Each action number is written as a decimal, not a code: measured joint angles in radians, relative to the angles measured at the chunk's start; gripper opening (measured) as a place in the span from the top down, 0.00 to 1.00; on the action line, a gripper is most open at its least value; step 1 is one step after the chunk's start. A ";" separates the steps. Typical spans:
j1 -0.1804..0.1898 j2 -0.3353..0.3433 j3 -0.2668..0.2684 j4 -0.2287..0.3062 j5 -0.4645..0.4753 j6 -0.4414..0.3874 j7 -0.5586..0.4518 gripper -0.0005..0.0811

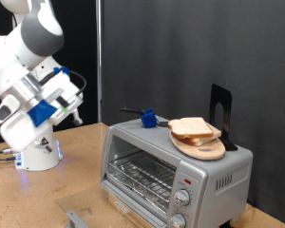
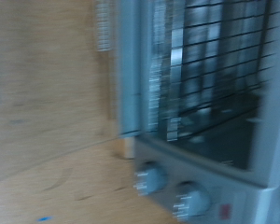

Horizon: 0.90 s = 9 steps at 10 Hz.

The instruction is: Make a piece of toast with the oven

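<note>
The silver oven (image 1: 176, 166) stands on the wooden table at the exterior view's right, with its wire rack showing through the open door and two knobs (image 1: 183, 198) at the front. On its roof a round wooden plate (image 1: 201, 147) carries stacked slices of pale bread, the piece of toast (image 1: 192, 127) on top. My gripper (image 1: 74, 114) hangs in the air to the exterior view's left of the oven, apart from it, holding nothing that I can see. The blurred wrist view shows the oven (image 2: 205, 84), its knobs (image 2: 151, 177) and a red mark (image 2: 224, 212); no fingers appear there.
A blue object with a dark handle (image 1: 147, 118) lies on the oven roof beside the plate. A black stand (image 1: 221, 109) rises behind the plate. The robot base (image 1: 38, 152) sits at the left. The grey handle of the open oven door shows at the front.
</note>
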 joint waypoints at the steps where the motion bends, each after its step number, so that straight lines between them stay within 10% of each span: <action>1: 0.013 -0.009 0.001 0.018 0.015 -0.080 -0.028 0.01; 3: 0.039 -0.030 0.017 0.050 0.001 -0.174 -0.095 0.01; 6: 0.042 -0.085 0.136 0.052 -0.248 -0.070 -0.047 0.01; 9: 0.055 -0.082 0.119 0.089 -0.168 -0.204 -0.117 0.01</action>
